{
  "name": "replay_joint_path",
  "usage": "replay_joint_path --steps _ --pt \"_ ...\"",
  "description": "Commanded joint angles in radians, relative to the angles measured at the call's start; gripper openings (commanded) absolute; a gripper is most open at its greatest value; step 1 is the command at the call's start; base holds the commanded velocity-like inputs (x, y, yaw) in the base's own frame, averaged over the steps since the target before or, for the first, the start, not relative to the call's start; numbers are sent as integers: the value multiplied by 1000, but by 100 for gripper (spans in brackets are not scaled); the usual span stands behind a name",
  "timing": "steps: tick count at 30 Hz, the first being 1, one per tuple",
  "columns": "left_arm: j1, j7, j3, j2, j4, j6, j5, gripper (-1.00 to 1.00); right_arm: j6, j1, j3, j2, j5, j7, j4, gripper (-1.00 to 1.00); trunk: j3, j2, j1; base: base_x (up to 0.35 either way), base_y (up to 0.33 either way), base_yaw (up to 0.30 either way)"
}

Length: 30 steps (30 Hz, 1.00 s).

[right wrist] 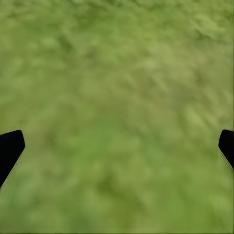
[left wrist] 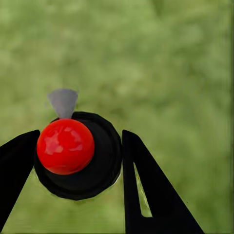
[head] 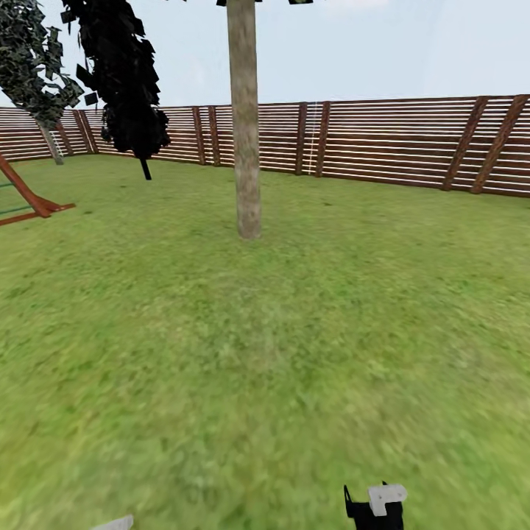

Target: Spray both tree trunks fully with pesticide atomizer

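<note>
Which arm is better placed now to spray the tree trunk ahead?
Left. Its tool already grips the pesticide atomizer. The right tool is open and empty over grass, and the tree trunk stands ahead.

A tree trunk (head: 244, 118) stands on the lawn (head: 265, 353) ahead of me, slightly left of centre, with the fence (head: 397, 140) running behind it across the far edge of the garden. A conifer (head: 125, 81) rises to its left, nearer the fence, and a second tree (head: 33, 66) leans farther left. A wooden frame (head: 26, 195) sits at the left edge. The pesticide atomizer (left wrist: 78, 156) sits between the fingers of my left end effector (left wrist: 78, 165), above the grass. My right end effector (right wrist: 117, 146) hangs above grass too.
</note>
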Motion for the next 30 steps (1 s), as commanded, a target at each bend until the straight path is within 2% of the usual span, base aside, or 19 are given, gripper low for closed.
replay_joint_path --steps 1,30 --pt "0 1 -9 0 0 -3 8 -100 -2 0 9 0 -6 -4 0 100 -1 0 0 339 0 0" --pt "0 1 -9 0 0 -3 8 -100 -2 0 10 -6 -3 -3 18 100 -1 0 0 339 0 0"
